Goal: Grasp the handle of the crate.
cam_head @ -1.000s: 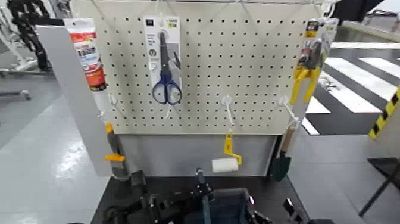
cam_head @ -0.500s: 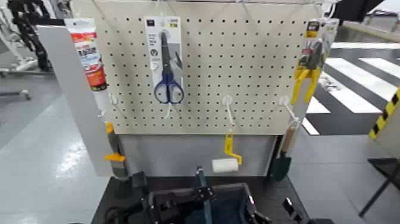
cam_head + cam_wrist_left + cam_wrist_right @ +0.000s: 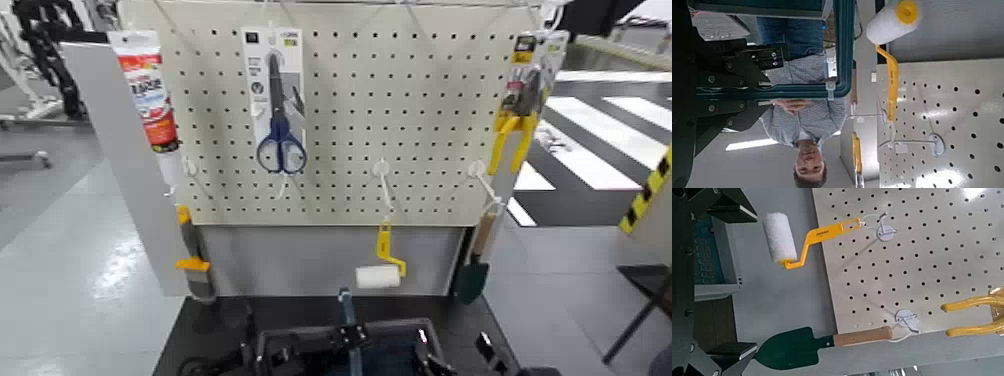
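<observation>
The dark grey-blue crate (image 3: 395, 338) sits at the bottom of the head view, below the pegboard. Its thin upright handle (image 3: 347, 312) rises over its middle. My left gripper (image 3: 335, 338) reaches in from the left and is shut on the handle. In the left wrist view the handle (image 3: 805, 92) runs as a thin bar between my dark fingers (image 3: 742, 66), with the crate's rim (image 3: 840, 39) beyond. My right gripper (image 3: 742, 278) is open beside the crate's slatted wall (image 3: 711, 258), at the crate's right side.
A pegboard (image 3: 420, 120) stands behind the crate, with scissors (image 3: 279, 110), a tube (image 3: 145, 90), yellow pliers (image 3: 518, 120), a yellow-handled paint roller (image 3: 378, 272) and a green trowel (image 3: 472, 270). A person in a checked shirt (image 3: 809, 117) shows in the left wrist view.
The crate and its handle have shifted a little to the right with my left gripper, and more of the crate's rim shows. The right arm has hardly moved.
</observation>
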`<state>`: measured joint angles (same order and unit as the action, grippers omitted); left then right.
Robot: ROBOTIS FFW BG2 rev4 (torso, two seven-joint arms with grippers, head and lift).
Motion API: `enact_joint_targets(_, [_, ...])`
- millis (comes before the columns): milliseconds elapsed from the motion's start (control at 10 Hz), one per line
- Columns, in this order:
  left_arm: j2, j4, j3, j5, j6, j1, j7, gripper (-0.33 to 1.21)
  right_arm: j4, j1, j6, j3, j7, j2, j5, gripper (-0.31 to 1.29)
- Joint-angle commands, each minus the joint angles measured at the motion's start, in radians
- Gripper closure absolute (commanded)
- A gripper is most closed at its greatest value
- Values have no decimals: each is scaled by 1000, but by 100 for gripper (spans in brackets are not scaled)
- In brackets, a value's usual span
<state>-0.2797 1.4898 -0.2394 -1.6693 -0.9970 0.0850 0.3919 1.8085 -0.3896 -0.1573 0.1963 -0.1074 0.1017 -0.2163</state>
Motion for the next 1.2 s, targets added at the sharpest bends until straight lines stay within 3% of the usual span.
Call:
enact_joint_targets(100, [-36, 52, -15, -101, -22, -34, -79, 118, 0, 0, 2, 0, 0, 1, 0, 15])
enact_joint_targets(500, [-42, 105, -17, -182, -25, -67, -149, 118, -1, 0, 1, -2, 2, -2, 2, 15])
enact_joint_targets(1200, [-36, 98, -35, -207, -9, -68, -134, 118, 9, -2, 7, 2, -20, -2, 32, 15])
